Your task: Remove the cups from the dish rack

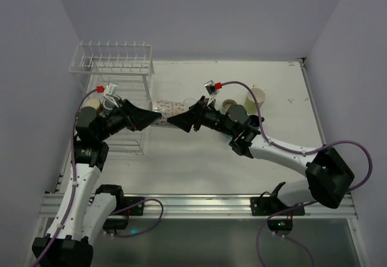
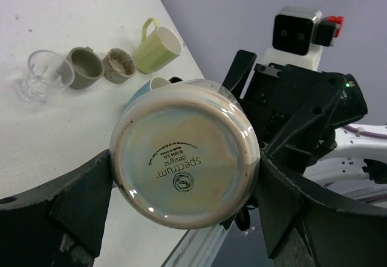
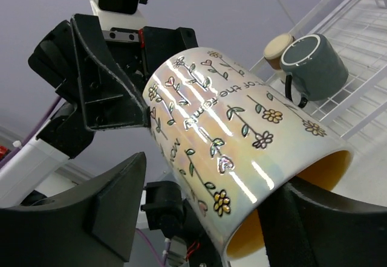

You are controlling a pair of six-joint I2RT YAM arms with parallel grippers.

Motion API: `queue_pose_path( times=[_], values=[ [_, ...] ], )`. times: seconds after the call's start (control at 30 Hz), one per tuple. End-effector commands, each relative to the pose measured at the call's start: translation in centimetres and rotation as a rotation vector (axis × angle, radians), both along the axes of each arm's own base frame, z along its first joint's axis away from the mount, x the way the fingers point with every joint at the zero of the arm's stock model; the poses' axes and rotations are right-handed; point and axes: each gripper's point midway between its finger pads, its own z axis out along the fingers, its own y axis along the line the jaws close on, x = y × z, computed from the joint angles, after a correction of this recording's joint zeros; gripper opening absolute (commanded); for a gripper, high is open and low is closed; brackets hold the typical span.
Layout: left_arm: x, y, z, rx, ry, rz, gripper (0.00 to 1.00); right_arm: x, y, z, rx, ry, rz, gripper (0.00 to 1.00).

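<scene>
A pearly white mug (image 1: 167,107) with painted flowers and an orange inside hangs in the air between both arms. My left gripper (image 2: 184,175) is shut on its base end, a finger on each side of the round base (image 2: 184,158). My right gripper (image 3: 214,188) is open around the mug's mouth end (image 3: 242,152); its left finger (image 3: 115,206) stands clear of the wall. Behind, on the dish rack (image 3: 357,110), lie a dark grey mug (image 3: 314,67) and a tan cup (image 3: 279,48). In the top view the rack (image 1: 112,61) stands at the far left.
On the table below the right arm stand a clear glass (image 2: 42,77), a grey-green cup (image 2: 83,67), a speckled tan cup (image 2: 119,66), a yellow-green mug (image 2: 156,46) and a light blue cup (image 2: 148,89). The yellow-green mug (image 1: 254,98) is nearest the right wall.
</scene>
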Motion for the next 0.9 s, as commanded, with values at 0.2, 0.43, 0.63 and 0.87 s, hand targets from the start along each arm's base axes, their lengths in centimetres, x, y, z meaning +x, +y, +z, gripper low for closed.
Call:
queue_pose_path(
  times=[0.2,0.43,0.63,0.87],
  values=[
    [-3.6,-2.2,2.5,-0.094,-0.148,-0.138,0.08,-2.1,-1.1,5.1,0.273,-0.076,0.048,0.23],
    [-3.4,-2.1,1.9,-0.027,-0.189,-0.108,0.81,-3.4,-2.8,4.5,0.248,-0.078,0.030,0.00],
    [-2.2,-1.6,-0.1,0.088,-0.189,-0.085,1.00,-3.1,-3.4,2.3,0.027,-0.053,-0.025,0.00],
    [-0.7,-0.7,-1.9,0.202,-0.161,-0.033,1.00,-2.1,-4.0,0.4,-0.191,-0.046,-0.078,0.00]
  ],
)
